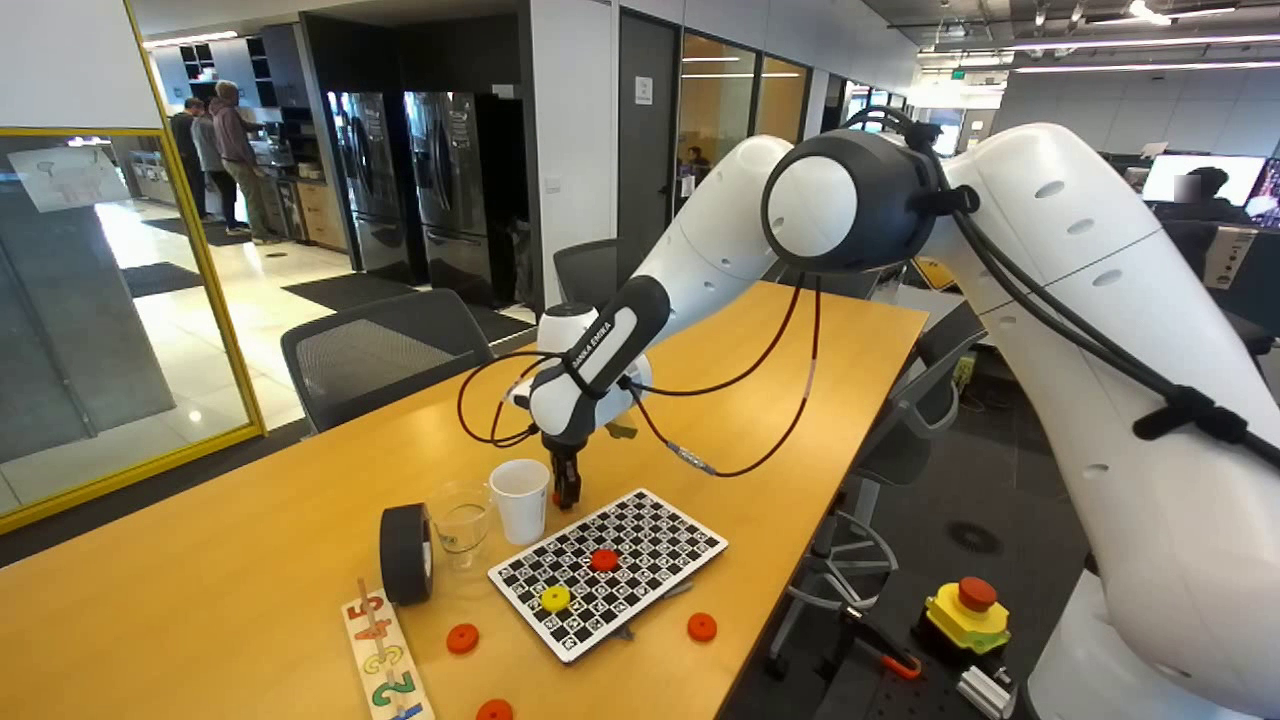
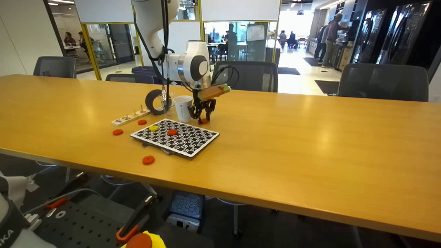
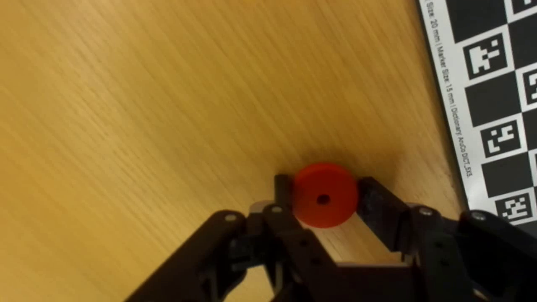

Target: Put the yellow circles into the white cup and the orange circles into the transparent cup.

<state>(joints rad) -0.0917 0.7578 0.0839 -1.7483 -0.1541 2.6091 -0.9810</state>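
Okay, I have the tool [image 3: 325, 194] closing on an orange-red disc [image 3: 326, 184] low in the wrist view, ArUco checkerboard [image 3: 495, 105] at upper right

In the wrist view you read, along the checkered board [image 3: 491, 98], "Size: 20 mm | Marker Size: 15 mm | Dictionary: ArUco DICT_5X5". In an exterior view you find "ANKA EMIKA" on the arm [image 1: 850, 200] and 5, 4, 3, 2, 1 on the wooden strip [image 1: 385, 655]; in an exterior view, "KA" on a casing [image 2: 12, 230].
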